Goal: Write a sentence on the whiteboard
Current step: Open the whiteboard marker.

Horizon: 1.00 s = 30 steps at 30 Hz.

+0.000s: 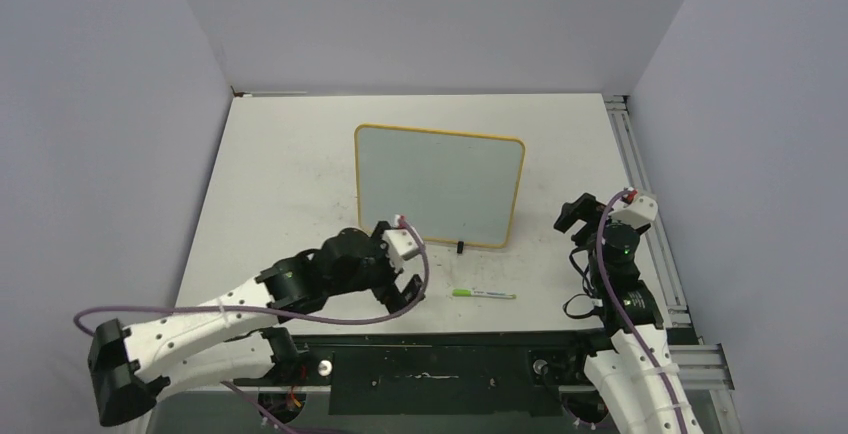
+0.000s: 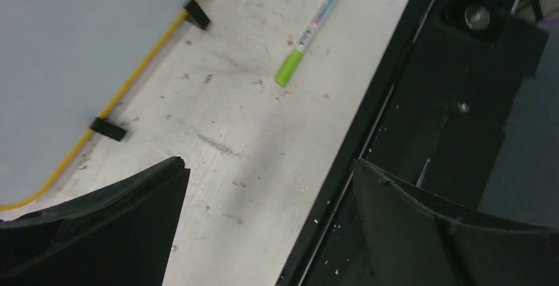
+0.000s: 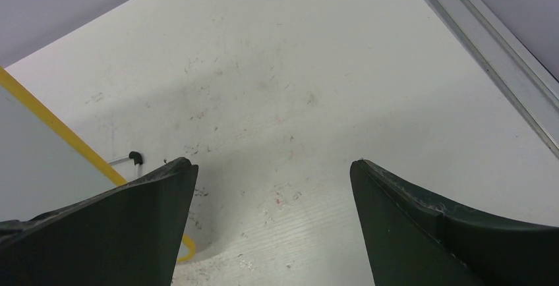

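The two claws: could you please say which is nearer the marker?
The left claw, open near the marker; the right claw stands farther off, by the whiteboard's right edge.

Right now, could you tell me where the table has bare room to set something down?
Free: the strip between the whiteboard and the back wall, and the stretch left of it to the side wall. Crowded: the near edge, with the left gripper, green-capped marker and clip foot.

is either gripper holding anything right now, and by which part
Nothing is held. The left gripper and the right gripper are both open and empty; the marker lies loose on the table.
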Tool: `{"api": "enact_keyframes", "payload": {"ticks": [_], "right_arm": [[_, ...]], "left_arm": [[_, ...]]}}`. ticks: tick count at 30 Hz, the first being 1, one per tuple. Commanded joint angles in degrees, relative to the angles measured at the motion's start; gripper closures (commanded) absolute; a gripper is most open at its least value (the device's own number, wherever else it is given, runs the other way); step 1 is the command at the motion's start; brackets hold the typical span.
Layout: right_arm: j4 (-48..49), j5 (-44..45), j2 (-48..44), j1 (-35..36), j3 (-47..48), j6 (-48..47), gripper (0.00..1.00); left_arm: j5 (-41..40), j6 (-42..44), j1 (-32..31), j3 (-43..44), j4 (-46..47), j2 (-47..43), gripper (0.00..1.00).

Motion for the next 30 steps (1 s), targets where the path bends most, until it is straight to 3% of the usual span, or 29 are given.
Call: {"api": "enact_keyframes", "payload": {"ticks": [1,8,14,24,30], "right_arm": [[0.1,-2.7,0.9,-0.2,3.2,1.3,0.1],[-1.4,-5.4,1.8,-0.1,4.7,0.9,0.1],[-3.2,-6.4,0.5,-0.1,5.3,0.1,0.1],[-2.6,-7.9,0.8,-0.1,4.4,0.4,0.1],[-2.5,-8.4,1.0,-0.2,4.1,0.4,0.1]], "left_arm": [[-0.1,4.6,-7.7,5.8,1.4,12.2,0.04],[6.6,11.1,-9.2,14.9,6.7,29.7,0.0],[9.0,13.1,-9.2,21.7,5.5,40.7,0.26],[4.1,14.0,-9.2,24.8,6.2,50.3,0.5],[2.5,14.3,-9.2,25.1,6.8,53.1,0.58]]}}
